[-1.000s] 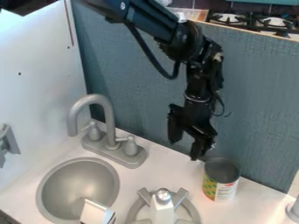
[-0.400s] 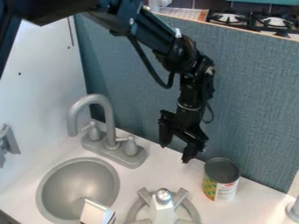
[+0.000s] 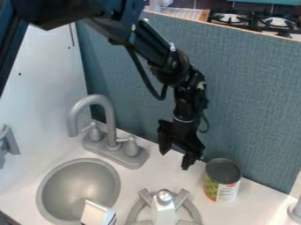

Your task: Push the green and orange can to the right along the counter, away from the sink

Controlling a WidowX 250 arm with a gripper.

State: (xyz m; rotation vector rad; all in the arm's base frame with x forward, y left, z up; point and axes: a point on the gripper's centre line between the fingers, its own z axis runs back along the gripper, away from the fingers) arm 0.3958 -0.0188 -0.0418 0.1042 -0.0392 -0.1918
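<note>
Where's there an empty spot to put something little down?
There's bare counter between the faucet and the can, behind the burner, though the gripper hangs above it. Another bare patch lies between the can and the grey thing at the picture's edge. It's crowded in front, where the box sits between sink and burner.

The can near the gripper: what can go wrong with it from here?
The gripper hangs open close to the can, so a sideways swing might tip it. The can stands near the blue panel, so a finger going behind could scrape there. Swinging the other way, the gripper may hit the faucet.
</note>
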